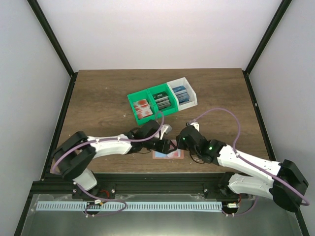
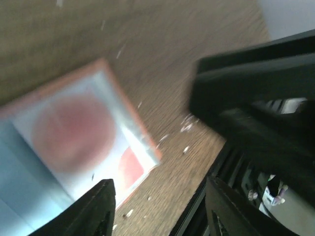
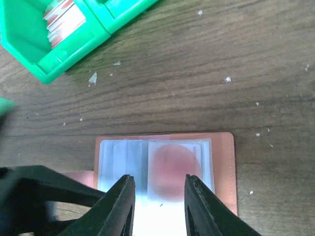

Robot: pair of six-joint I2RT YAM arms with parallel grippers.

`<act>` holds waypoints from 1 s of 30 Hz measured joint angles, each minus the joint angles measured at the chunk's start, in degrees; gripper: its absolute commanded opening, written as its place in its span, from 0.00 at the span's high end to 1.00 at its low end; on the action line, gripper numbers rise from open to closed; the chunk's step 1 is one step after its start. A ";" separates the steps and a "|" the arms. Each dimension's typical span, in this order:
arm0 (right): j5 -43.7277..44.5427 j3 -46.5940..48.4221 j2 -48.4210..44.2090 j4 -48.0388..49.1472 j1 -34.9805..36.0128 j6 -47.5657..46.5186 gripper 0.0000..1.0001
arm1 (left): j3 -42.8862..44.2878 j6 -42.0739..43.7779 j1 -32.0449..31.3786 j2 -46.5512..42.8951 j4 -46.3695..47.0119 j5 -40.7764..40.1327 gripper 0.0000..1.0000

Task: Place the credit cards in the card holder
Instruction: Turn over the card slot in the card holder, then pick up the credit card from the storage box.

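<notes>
The salmon-orange card holder (image 1: 168,154) lies opened flat on the wood near the table's front. A red-and-white credit card (image 3: 174,164) sits in its clear sleeve (image 2: 69,132). My left gripper (image 1: 164,143) hovers low over the holder's corner (image 2: 142,147); its jaws (image 2: 160,196) stand open with only wood between them. My right gripper (image 1: 181,142) hangs just above the holder (image 3: 224,162), open (image 3: 157,184), its fingers parted over the sleeved card without gripping it. More credit cards stand in the bins.
A green bin (image 1: 150,104) and a white bin (image 1: 182,93) holding several cards stand behind the holder; the green bin's corner (image 3: 54,54) with red-and-white cards (image 3: 64,17) is close by. The two grippers are nearly touching; the left one's dark finger (image 3: 39,191) shows beside the holder.
</notes>
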 measured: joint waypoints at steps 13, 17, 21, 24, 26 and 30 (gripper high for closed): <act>-11.96 10.69 7.26 5.31 -14.12 -13.92 0.42 | 9.81 11.98 12.52 -12.79 -13.00 -11.13 0.09; -15.89 10.93 10.60 7.17 -18.64 -16.02 0.41 | 18.47 18.40 12.68 -8.28 -17.35 -13.64 0.08; -19.93 10.86 12.81 8.98 -22.93 -16.92 0.41 | 27.28 23.50 12.63 -1.68 -19.93 -16.72 0.18; -22.53 10.45 13.70 10.32 -25.20 -17.40 0.41 | 34.45 26.75 12.63 4.57 -22.77 -19.80 0.28; -24.02 9.88 13.94 11.04 -26.03 -17.73 0.41 | 39.17 29.14 12.68 8.94 -24.44 -22.32 0.29; -25.86 9.20 15.02 11.74 -26.64 -18.40 0.41 | 45.94 33.97 12.94 15.43 -27.52 -25.57 0.40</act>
